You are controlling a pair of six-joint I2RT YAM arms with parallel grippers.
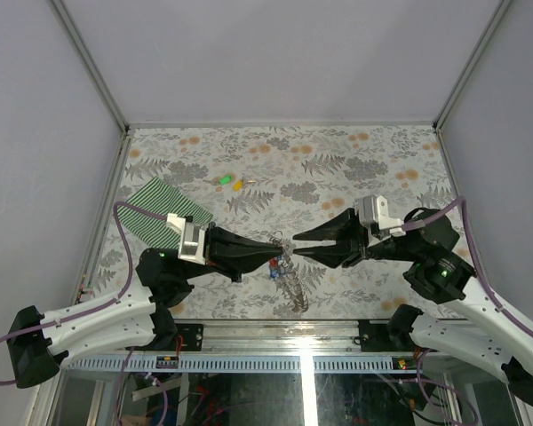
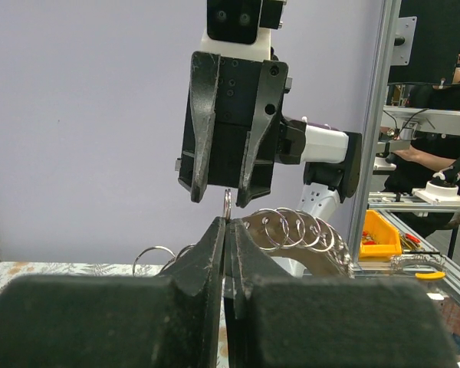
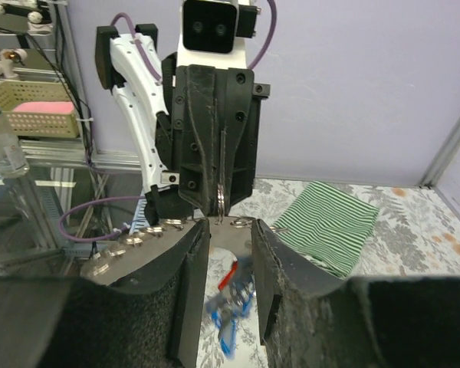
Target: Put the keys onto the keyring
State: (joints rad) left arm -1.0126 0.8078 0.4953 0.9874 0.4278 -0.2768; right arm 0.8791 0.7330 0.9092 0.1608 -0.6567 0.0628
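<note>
While the left hand (image 1: 277,251) pinches the keyring (image 1: 292,287), the right hand (image 1: 295,246) is closing.

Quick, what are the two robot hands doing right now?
Left gripper: shut on the keyring.
Right gripper: closing.

likely a robotics lab: aluminium frame (image 2: 372,115), yellow parts bin (image 2: 379,234), workbench (image 2: 414,203).

Four keys (image 1: 224,180), one keyring (image 1: 293,288), one cloth (image 1: 164,213)
</note>
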